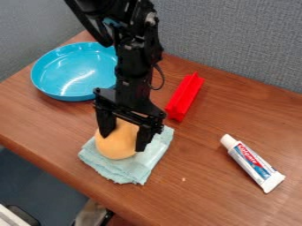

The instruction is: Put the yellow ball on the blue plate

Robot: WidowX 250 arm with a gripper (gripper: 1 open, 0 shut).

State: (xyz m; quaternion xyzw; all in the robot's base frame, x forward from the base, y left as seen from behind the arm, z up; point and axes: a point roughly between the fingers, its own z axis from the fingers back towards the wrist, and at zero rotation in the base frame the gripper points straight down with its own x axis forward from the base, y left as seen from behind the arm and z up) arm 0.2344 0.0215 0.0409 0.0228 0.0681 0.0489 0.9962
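The gripper [123, 131] points straight down with jaws spread wide astride the ball [116, 141], which sits on a cloth [124, 161] near the table's [224, 110] front edge, the plate [69, 71] lying toward the back-left corner.

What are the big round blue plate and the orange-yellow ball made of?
The big round blue plate looks like glossy plastic: light glints off its raised rim. The orange-yellow ball, sitting on a pale teal cloth, looks matte and smooth, with no shine; foam, rubber or plastic, I cannot tell.
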